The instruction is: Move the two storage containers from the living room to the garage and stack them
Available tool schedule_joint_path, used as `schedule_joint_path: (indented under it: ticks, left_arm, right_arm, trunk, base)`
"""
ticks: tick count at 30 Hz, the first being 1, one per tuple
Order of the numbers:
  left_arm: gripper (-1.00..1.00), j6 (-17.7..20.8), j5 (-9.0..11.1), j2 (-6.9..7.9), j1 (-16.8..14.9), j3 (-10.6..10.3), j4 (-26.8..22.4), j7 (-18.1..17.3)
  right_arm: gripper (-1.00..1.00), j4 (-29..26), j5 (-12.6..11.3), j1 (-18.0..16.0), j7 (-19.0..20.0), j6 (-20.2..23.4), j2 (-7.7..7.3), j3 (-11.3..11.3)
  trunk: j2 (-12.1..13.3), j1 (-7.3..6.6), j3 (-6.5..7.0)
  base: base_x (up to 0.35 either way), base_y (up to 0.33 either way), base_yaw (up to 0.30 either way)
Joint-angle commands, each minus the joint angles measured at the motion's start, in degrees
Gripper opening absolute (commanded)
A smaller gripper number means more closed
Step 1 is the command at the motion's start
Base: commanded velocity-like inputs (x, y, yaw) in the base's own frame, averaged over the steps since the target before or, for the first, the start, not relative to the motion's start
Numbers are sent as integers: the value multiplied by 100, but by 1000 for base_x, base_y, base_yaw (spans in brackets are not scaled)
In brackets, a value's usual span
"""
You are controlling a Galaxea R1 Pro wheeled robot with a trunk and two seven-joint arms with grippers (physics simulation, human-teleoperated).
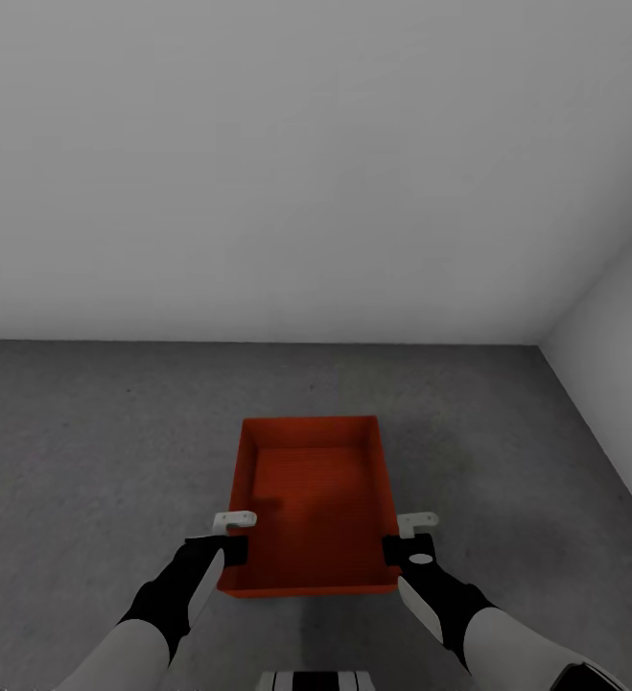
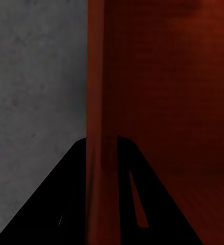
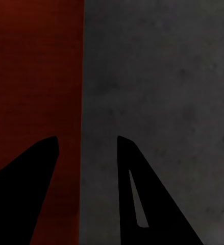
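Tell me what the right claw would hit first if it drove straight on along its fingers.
Most likely the dark grey speckled concrete floor. The right claw straddles the side wall of the red-orange rectangular plastic bin, fingers apart, and points down past it. Depth is unclear.

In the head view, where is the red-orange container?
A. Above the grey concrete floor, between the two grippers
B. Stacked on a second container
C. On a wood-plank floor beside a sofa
A: the container is held above the grey floor, with the left gripper and right gripper at its side walls.
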Motion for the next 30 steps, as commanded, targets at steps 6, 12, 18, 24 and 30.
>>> schedule_joint_path:
  ticks: [6, 12, 18, 24, 30]
  left_arm:
    - [-100, -15, -185, -6, 2, 38, -22, 168]
    - [-100, -15, -185, -2, 0, 39, -22, 167]
    - [-100, -15, -186, -4, 0, 38, -22, 168]
    - [-100, -14, -185, -4, 1, 41, -29, 164]
    - [-100, -15, -188, 2, -1, 43, -30, 167]
  right_arm:
    - [-100, -2, -95, -2, -51, 27, 103, -14]
    - [-100, -2, -95, -2, -50, 26, 101, -14]
    - [-100, -2, -94, -2, -50, 27, 101, -14]
    - [-100, -2, -93, -2, -55, 27, 101, -14]
    - [-100, -2, -95, -2, -53, 27, 101, -14]
  trunk:
    - [-2, -1, -48]
    - [-2, -1, -56]
    - [-2, -1, -56]
    - [-2, -1, -56]
    - [-2, -1, -56]
  base:
    - [0, 0, 0]
    - [0, 0, 0]
    - [0, 0, 0]
    - [0, 0, 0]
    - [0, 0, 0]
